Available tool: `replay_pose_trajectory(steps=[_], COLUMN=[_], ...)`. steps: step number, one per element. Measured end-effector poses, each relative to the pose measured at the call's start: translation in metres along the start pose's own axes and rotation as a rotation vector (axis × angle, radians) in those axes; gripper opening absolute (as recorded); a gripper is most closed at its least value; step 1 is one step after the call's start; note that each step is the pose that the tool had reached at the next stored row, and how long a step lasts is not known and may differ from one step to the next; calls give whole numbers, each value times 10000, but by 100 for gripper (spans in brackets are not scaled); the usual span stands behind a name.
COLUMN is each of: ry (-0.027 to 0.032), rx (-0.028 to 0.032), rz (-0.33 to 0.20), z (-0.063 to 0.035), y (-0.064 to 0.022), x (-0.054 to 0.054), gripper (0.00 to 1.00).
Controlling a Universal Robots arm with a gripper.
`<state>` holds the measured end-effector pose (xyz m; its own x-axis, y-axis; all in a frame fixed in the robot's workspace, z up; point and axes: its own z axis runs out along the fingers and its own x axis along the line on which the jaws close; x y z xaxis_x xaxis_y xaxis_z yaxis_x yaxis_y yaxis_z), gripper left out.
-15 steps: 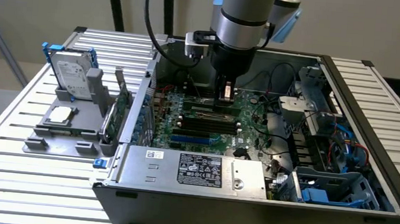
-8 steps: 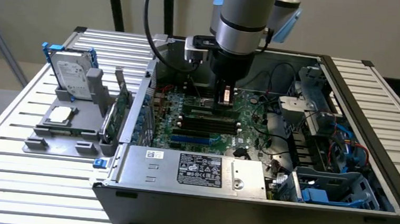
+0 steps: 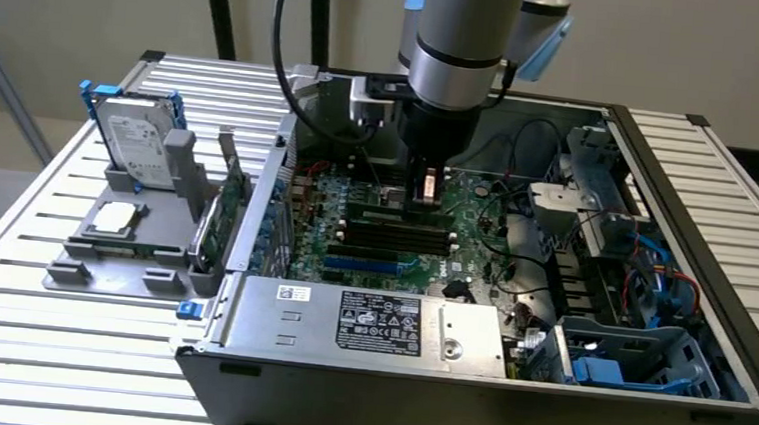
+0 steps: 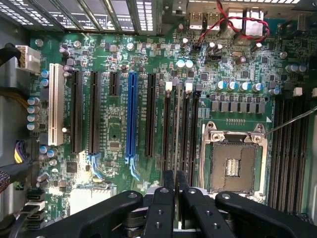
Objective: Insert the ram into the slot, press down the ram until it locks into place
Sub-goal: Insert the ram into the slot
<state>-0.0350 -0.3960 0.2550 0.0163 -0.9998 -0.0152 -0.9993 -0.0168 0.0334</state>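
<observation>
My gripper [image 3: 424, 198] reaches down into the open computer case over the green motherboard [image 3: 485, 240]. In the wrist view its two black fingers [image 4: 161, 208] stand almost together, and the gripper [image 4: 177, 187] is shut on the ram [image 4: 177, 129]. The ram shows edge-on as a thin strip running away from the fingers. It lies in line with the group of parallel black memory slots [image 4: 167, 129] beside the metal processor socket [image 4: 233, 163]. In the exterior view the ram [image 3: 379, 214] reads as a thin green stick at the far side of the black slots [image 3: 392, 237]. Whether it sits in a slot I cannot tell.
The case walls [image 3: 698, 245] enclose the board. A power supply [image 3: 386, 323] sits at the near side, and drive cages with cables [image 3: 617, 249] at the exterior view's right. A grey stand [image 3: 124, 235] with a hard drive [image 3: 137, 145] and a green card [image 3: 230, 212] stands outside at the exterior view's left. A blue socket [image 4: 132, 114] and red wires [image 4: 225, 22] lie near the slots.
</observation>
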Motion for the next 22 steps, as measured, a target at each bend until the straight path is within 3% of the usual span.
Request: replay_pose_trajectory(steps=[7,12,16,22], ry=[-1,2,6,81], rx=[20,127,168,170], rz=[0,-2,-3,-36], z=[58,88,98,105], y=[-2,-3,-3,-3], x=[1,2,2,1], gripper=[13,13,13,13])
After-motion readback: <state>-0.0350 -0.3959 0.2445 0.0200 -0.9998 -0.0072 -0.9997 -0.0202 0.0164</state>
